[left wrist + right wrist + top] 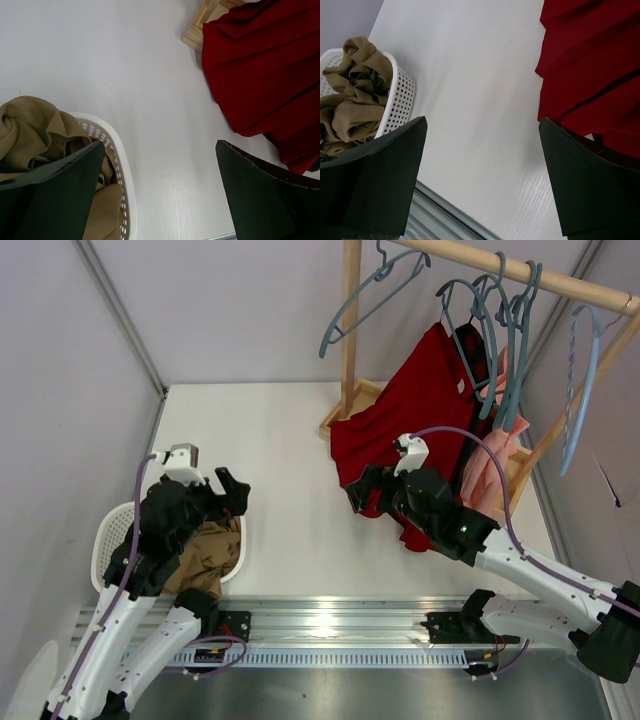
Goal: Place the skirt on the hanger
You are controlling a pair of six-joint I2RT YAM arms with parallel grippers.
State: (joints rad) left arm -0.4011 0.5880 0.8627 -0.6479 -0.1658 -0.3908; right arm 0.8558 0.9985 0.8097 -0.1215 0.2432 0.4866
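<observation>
The bright-red skirt (420,410) hangs from the cluster of grey-blue hangers on the wooden rail, and its hem spreads onto the table. Its top sits at one hanger (462,315); I cannot tell how it is hooked. Another such hanger (365,295) hangs empty to the left. My right gripper (362,490) is open and empty over the hem; the skirt also shows in the right wrist view (590,65), right of the gripper (482,122). My left gripper (233,492) is open and empty over the basket's edge, and its gripper (160,147) sees the skirt (265,65) far right.
A white perforated basket (105,530) holding a tan-brown garment (205,550) stands at the near left. The wooden rack post (350,330) and its base (345,410) stand at the back. A pink garment (495,455) and a paler blue twisted hanger (580,390) hang right.
</observation>
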